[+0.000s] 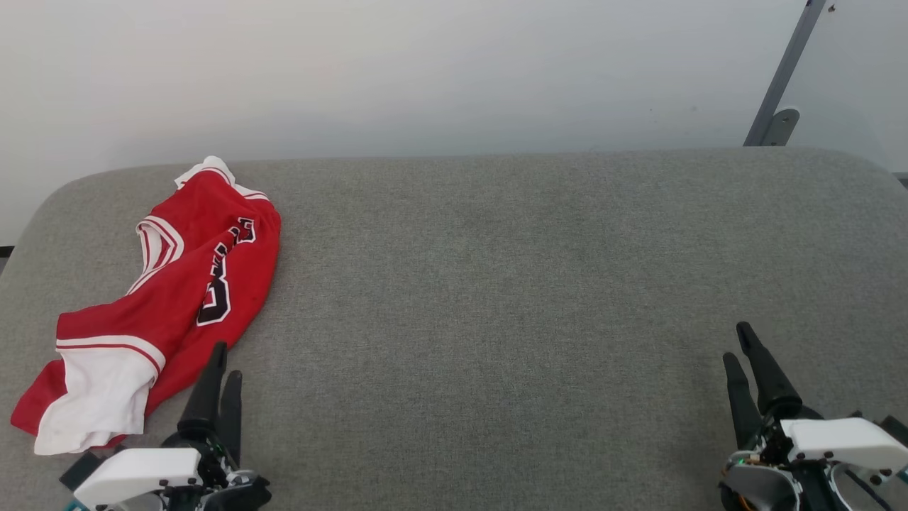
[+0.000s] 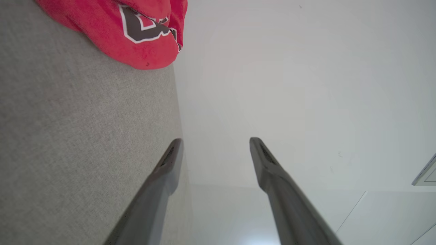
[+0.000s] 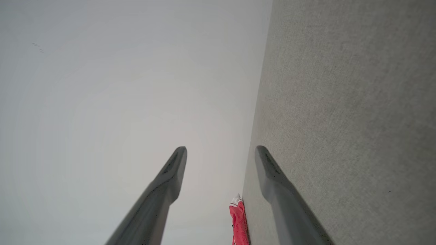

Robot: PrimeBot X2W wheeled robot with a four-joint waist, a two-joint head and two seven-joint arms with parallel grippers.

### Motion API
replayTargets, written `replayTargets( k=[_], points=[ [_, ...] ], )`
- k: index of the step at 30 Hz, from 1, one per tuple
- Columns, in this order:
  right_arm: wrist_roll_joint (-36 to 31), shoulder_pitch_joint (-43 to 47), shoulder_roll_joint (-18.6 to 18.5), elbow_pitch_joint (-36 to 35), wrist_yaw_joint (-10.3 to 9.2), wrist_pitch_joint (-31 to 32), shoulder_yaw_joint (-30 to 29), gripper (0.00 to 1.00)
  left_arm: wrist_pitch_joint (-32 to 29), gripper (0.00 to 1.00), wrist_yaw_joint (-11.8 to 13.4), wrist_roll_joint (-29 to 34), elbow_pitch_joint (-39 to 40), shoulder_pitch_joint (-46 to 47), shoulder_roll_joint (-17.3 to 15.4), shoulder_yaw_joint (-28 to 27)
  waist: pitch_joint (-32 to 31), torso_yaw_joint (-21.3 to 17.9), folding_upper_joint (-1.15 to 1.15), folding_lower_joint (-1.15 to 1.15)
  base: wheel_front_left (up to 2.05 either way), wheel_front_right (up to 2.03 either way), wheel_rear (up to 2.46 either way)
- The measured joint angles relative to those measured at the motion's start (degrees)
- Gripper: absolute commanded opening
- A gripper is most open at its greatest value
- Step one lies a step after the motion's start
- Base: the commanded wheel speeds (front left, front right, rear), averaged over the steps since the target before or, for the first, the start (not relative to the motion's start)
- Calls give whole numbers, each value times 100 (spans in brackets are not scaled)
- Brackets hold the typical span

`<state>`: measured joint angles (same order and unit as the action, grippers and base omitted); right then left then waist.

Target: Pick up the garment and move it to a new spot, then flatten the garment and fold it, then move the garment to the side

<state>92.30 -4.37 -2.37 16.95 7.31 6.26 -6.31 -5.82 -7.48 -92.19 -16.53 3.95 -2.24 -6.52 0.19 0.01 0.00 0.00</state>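
The garment lies crumpled at the left end of the grey cushion. The left gripper is just beside it and the right gripper is well apart. Both have their fingers spread and hold nothing.

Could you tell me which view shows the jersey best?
The head view: the whole jersey lies crumpled, left on the grey surface. The left wrist view catches just a lettered red fold; the right wrist view, a thin red sliver.

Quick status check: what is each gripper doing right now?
Left gripper: open, empty, near the red jersey.
Right gripper: open, empty.
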Motion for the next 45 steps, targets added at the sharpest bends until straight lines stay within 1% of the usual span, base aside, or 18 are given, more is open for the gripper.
replayTargets(
  k=[5, 11, 14, 19, 27, 28, 29, 35, 41, 45],
  points=[
    [-46, -147, -19, 44, 0, -77, 21, 100, 93, 100, 0, 102, 0, 73, -86, -11, 2, 4, 0, 0, 0, 0, 0],
    [-436, -318, -159, 99, 0, -300, 189, 100, 323, 100, 0, 490, -11, 154, -246, 66, 9, 12, 0, 0, 0, 0, 0],
    [-646, -376, -219, 120, 0, -396, 293, 100, 426, 100, 0, 792, -38, 175, -335, 121, 12, 17, 0, 0, 0, 0, 0],
    [-1106, -498, -358, 200, 0, -556, 458, 100, 543, 100, 0, 1321, -65, 242, -391, 118, 22, 27, 0, 0, 0, 0, 0],
    [-2227, -700, -541, 300, 0, -739, 587, 100, 723, 100, 26, 2549, 41, 271, -446, 34, 54, 38, 0, 0, 0, 0, 0],
    [-2372, -711, -543, 305, 0, -772, 583, 100, 743, 100, 27, 2673, 51, 271, -446, 25, 58, 40, 0, 0, 0, 0, 0],
    [-2641, -731, -539, 323, 0, -803, 576, 100, 788, 100, 42, 3015, 82, 271, -447, 24, 65, 45, 0, 0, 0, 0, 0],
    [-3461, -828, -535, 326, 0, -937, 478, 100, 899, 100, 43, 3897, 125, 270, -504, 66, 97, 54, 0, 0, 0, 0, 0],
    [-4477, -904, -544, 281, 0, -1036, 392, 100, 1016, 100, 114, 4607, 149, 267, -565, 147, 123, 53, 0, 0, 0, 0, 0],
    [-5020, -908, -492, 233, 0, -1124, 325, 100, 1092, 100, 163, 4994, 125, 261, -624, 214, 136, 46, 0, 0, 0, 0, 0]
  ],
)
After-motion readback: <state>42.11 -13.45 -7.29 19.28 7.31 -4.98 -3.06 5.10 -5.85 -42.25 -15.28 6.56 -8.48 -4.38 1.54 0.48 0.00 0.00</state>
